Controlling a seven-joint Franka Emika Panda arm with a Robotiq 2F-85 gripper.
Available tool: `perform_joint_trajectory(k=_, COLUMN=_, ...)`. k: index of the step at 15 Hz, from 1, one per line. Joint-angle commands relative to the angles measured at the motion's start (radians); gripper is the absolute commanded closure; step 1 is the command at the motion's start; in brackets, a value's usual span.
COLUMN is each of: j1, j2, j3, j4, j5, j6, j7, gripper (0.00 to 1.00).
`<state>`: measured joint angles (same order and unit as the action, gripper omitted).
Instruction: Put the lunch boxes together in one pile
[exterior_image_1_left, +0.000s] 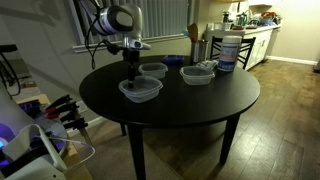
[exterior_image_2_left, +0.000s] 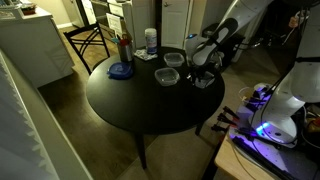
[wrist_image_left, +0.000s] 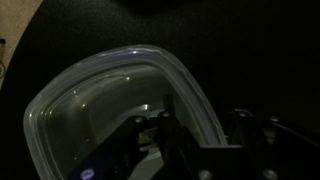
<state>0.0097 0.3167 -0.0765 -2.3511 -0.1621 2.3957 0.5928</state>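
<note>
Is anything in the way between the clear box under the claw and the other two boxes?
Nothing visible. The gripper sits right at the nearest lunch box; only bare table separates it from the second lunch box and the third lunch box. The white tub stands beyond them.

There is one round table (exterior_image_1_left: 170, 112). On it are three clear lunch boxes (exterior_image_1_left: 148, 92): that box at the near left, a second box (exterior_image_1_left: 153, 70) just behind it, and a third box (exterior_image_1_left: 198, 73) to the right. One tall white tub (exterior_image_1_left: 228, 52) with a white lid stands at the far right. In an exterior view, one flat blue dish (exterior_image_2_left: 121, 71) and one metal utensil holder (exterior_image_2_left: 124, 45) show at the left.
</note>
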Motion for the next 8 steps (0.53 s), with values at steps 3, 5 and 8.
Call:
perform_joint_trajectory(k=3, j1=0.052, j2=-0.026, j3=-0.037, j4=-0.019, j5=-0.014, j6=0.021, j7=0.050, gripper=0.98)
perform_joint_trajectory(k=5, j1=0.071, j2=-0.031, j3=-0.047, j4=-0.026, j5=-0.029, j6=0.020, j7=0.092, gripper=1.00)
perform_joint_trajectory(k=8, j1=0.115, j2=-0.038, j3=-0.061, j4=-0.035, j5=-0.068, j6=0.006, j7=0.212, gripper=0.98)
